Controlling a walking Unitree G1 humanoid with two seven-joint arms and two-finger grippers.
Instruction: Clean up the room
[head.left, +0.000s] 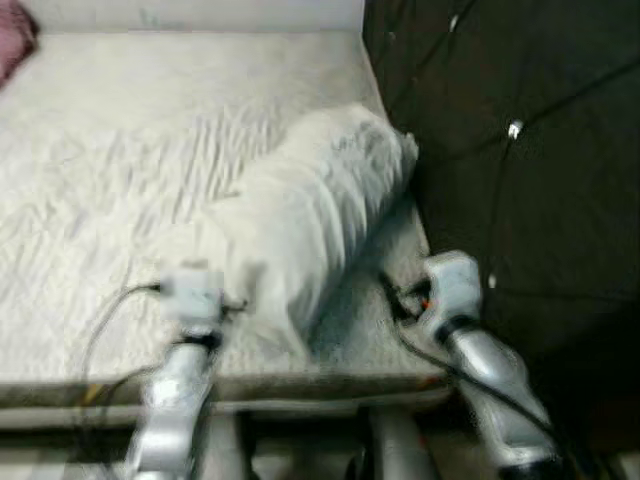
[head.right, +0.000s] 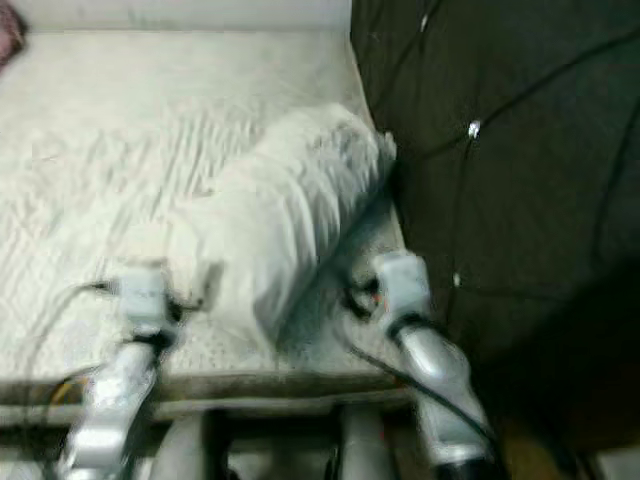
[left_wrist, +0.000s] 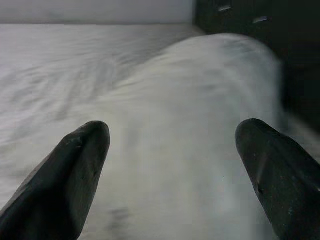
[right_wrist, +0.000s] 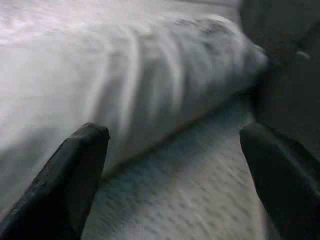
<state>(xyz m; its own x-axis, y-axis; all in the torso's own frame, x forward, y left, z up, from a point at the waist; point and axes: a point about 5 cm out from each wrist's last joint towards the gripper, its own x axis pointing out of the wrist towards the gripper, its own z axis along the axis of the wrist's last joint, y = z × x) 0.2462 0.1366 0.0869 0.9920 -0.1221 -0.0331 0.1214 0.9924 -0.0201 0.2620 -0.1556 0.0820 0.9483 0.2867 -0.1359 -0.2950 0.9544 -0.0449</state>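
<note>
A white pillow (head.left: 310, 225) lies slantwise on the white mattress (head.left: 110, 180), its far end close to the dark headboard. My left gripper (left_wrist: 172, 135) is open at the pillow's near end, with a finger (left_wrist: 75, 170) on either side of the pillow's bulk and no grip on it. On the pillow's right, low over the strip of mattress between pillow and headboard, my right gripper (right_wrist: 175, 135) is open too. In the eye views both silver arms, left (head.left: 175, 390) and right (head.left: 480, 350), reach forward over the bed's near edge.
A dark tufted headboard (head.left: 520, 150) runs along the bed's right side. Something pink (head.left: 12, 45) lies at the far left corner of the mattress. The bed's front edge (head.left: 250, 385) is just below my wrists. The picture is blurred.
</note>
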